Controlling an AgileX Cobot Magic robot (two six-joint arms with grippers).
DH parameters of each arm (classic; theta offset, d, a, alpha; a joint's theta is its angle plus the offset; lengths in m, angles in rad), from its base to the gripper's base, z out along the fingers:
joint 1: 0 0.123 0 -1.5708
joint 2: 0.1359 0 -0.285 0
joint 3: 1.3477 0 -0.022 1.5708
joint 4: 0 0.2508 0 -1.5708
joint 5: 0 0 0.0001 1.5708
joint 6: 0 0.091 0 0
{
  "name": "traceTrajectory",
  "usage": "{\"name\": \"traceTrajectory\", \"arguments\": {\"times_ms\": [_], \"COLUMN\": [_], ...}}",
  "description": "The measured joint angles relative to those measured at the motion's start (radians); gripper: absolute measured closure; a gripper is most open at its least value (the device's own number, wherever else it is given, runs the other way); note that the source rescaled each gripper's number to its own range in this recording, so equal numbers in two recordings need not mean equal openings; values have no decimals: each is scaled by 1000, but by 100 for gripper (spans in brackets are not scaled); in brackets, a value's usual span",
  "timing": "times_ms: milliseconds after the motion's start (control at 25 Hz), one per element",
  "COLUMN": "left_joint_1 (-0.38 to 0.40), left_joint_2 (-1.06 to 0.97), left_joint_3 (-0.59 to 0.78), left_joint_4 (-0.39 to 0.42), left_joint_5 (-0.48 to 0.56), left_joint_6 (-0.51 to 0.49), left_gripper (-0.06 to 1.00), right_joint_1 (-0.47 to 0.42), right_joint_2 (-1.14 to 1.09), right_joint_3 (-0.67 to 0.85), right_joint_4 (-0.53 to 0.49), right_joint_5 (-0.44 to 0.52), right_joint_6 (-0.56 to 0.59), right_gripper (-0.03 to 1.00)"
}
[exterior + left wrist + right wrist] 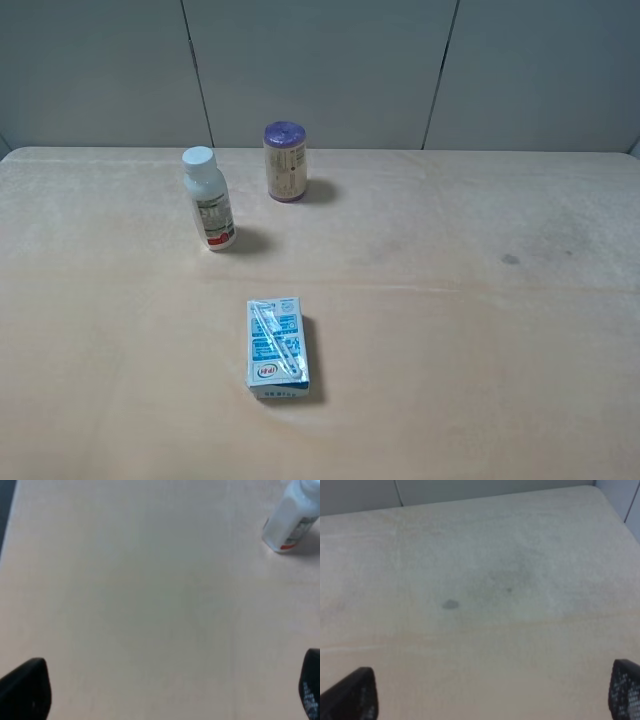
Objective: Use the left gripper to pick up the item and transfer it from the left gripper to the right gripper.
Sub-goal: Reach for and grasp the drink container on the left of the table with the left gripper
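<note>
Well ahead of the wide-open left gripper (167, 695), the item (292, 522) stands untouched; pickup and handover to the wide-open right gripper (492, 692) remain.

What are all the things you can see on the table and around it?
bottle: one, white with a white cap, standing at the table's back left
jar: one, beige with a purple lid, standing behind the bottle, to its right
carton: one, blue and white, lying flat nearer the front
dark spot: one, grey, on the table's right side
table: one, pale beige, under everything
wall: one, grey panels, behind the table
left gripper: one, black, open, empty
right gripper: one, black, open, empty
</note>
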Motion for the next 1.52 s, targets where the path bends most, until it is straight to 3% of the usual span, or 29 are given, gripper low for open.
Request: {"name": "traceTrajectory", "arguments": {"times_ms": [200, 680, 920, 1240, 1520], "left_joint_1": [-24, -289, -381, -424, -427], "left_joint_2": [273, 893, 1130, 1325, 1391], "left_joint_3": [-124, -373, -522, -680, -692], "left_joint_4": [-49, -25, -26, -28, -31], "left_joint_5": [6, -111, -142, -143, -142], "left_joint_6": [0, -19, -29, 6, 92], "left_gripper": [-6, -6, -6, -6, -6], "right_joint_1": [0, 0, 0, 0, 0], "right_joint_2": [0, 0, 0, 0, 0], "right_joint_3": [0, 0, 0, 0, 0], "right_joint_4": [0, 0, 0, 0, 0], "right_joint_5": [0, 1, 1, 1, 0], "right_joint_6": [0, 0, 0, 0, 0], "right_gripper": [-3, -3, -3, -3, -3]}}
